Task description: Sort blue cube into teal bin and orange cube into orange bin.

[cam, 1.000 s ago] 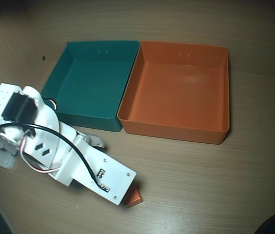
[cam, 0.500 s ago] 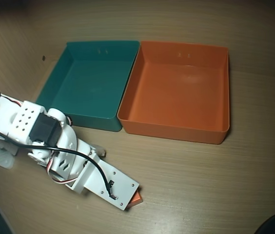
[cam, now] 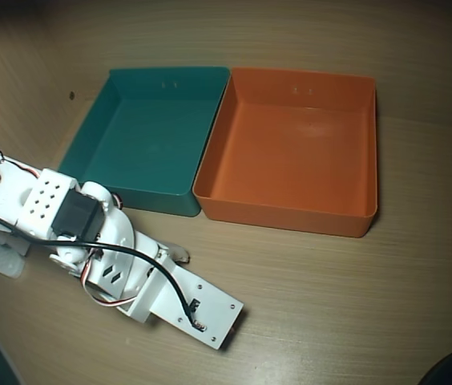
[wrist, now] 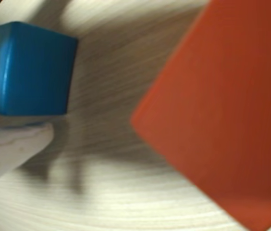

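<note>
Wrist view: the blue cube (wrist: 27, 70) fills the upper left, smooth and plain-faced, resting on the pale wood-grain surface (wrist: 106, 159). A white gripper finger (wrist: 8, 149) lies just below it, touching or nearly touching its lower edge. A large orange shape, apparently the orange cube (wrist: 222, 106), looms blurred at right, tilted and very close to the lens. Whether the gripper is open or closed cannot be told here.

Overhead view: the white arm (cam: 114, 257) reaches low across the surface toward the bottom, its gripper end hiding both cubes. Beyond it stand the teal bin (cam: 98, 128) and the orange bin (cam: 366, 152), side by side and touching, both shallow with sloped plastic walls.
</note>
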